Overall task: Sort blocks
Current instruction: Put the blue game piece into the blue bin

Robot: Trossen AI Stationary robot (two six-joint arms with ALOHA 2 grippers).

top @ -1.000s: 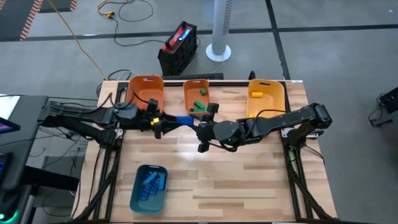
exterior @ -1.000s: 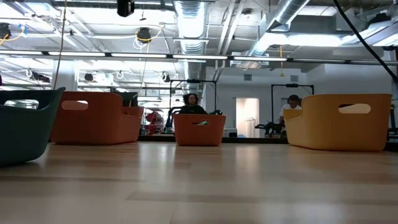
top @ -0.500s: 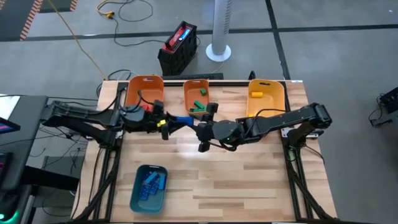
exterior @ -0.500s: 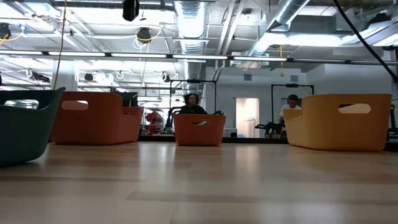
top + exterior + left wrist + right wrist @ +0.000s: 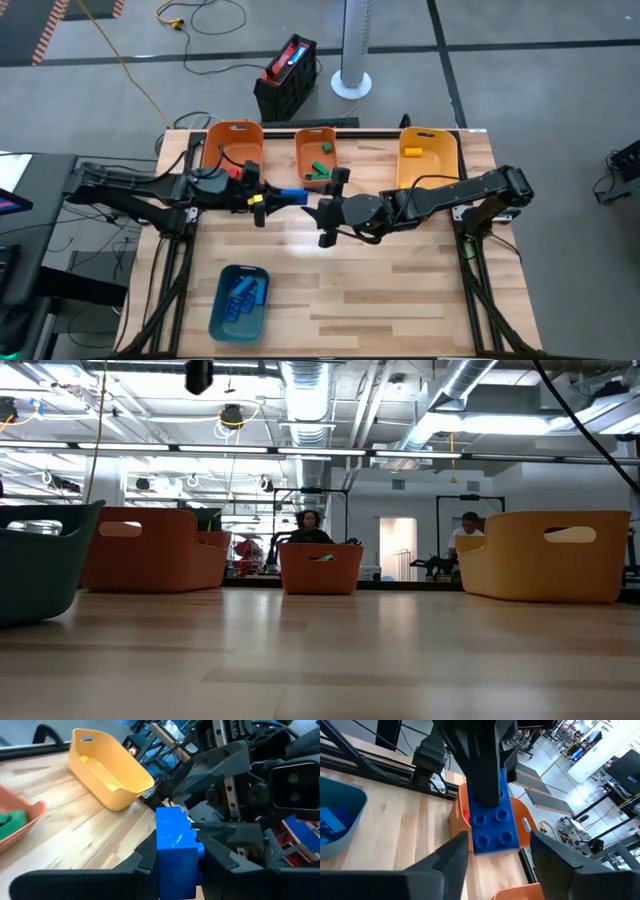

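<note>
Both arms are dark, nearly black, built of boxy jointed links with black cables trailing along them. The left arm (image 5: 130, 187) carries a small yellow mark near its wrist. The right arm (image 5: 450, 195) has a bulkier rounded wrist housing. Fingers (image 5: 447, 865) are matte black wedges.

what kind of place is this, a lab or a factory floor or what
Most likely a robotics lab or workshop in an industrial hall. Bare silver ceiling ducts run overhead, more metal-framed rigs stand in the room behind, and the pale wooden work table sits on a grey concrete floor with loose cables.
</note>
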